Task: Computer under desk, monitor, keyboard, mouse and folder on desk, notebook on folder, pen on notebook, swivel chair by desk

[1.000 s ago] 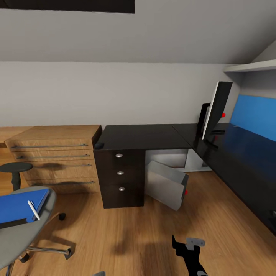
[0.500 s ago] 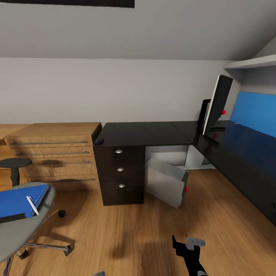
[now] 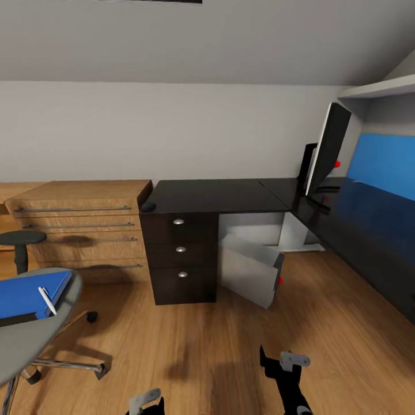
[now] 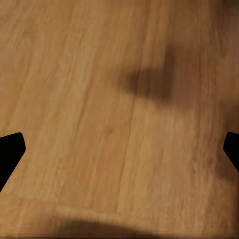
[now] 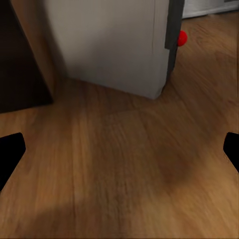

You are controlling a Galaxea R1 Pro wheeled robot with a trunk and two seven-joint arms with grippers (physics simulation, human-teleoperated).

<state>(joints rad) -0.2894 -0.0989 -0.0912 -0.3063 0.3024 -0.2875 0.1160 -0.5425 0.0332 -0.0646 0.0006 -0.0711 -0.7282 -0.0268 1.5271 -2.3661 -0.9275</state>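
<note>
Computer [image 3: 249, 270] stands tilted beside desk [image 3: 213, 196] drawers.

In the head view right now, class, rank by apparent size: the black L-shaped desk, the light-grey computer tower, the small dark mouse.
1. Black L-shaped desk, clearly largest.
2. Light-grey computer tower, partly under the desk.
3. Small dark mouse, smallest, on the desk's corner.

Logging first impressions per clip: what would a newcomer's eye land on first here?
Probably the bright blue folder with a white pen on it, lying on the swivel chair at lower left. Next, the black desk mid-room, the tilted computer under it, and the monitor at right.
</note>
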